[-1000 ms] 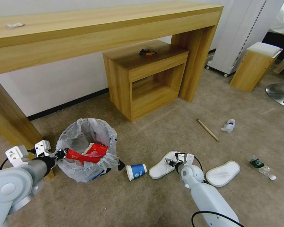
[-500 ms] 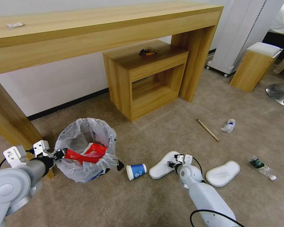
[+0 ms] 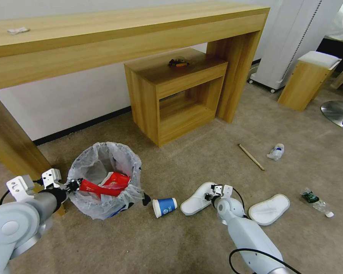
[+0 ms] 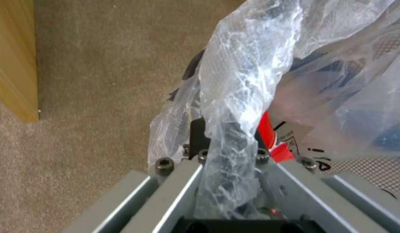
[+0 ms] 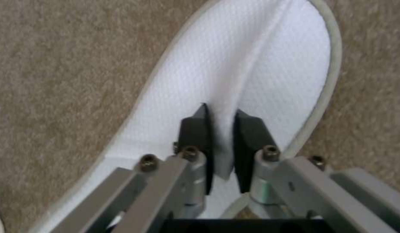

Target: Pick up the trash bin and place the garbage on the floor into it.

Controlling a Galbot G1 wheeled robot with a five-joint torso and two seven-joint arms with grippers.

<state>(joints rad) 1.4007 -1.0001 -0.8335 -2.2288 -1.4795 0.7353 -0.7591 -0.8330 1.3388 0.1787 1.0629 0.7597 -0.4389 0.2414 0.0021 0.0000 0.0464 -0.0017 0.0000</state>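
- The right gripper (image 5: pixel 221 145) is down on the near white slipper (image 3: pixel 196 201). Its two black fingers (image 5: pixel 195 129) are squeezed tight on a fold of the slipper's top cloth.
- The slipper lies on the tan floor (image 3: pixel 186 163).
- The other white slipper (image 3: pixel 269 208) lies just past this gripper's right side.
- A blue cup (image 3: pixel 164 207) lies on its side to the gripper's left, between the slipper and the trash bin (image 3: pixel 103 179).
- The left gripper (image 3: pixel 73 185) is at the bin's rim. It is pinched shut on the rim and its crinkly plastic bag (image 4: pixel 234 97).
- Red wrappers (image 3: pixel 103 185) sit inside the bin, right by that gripper.
- A wooden stick (image 3: pixel 250 156), a crumpled paper (image 3: pixel 276 151) and a small bottle (image 3: pixel 316 203) lie farther off to the right.
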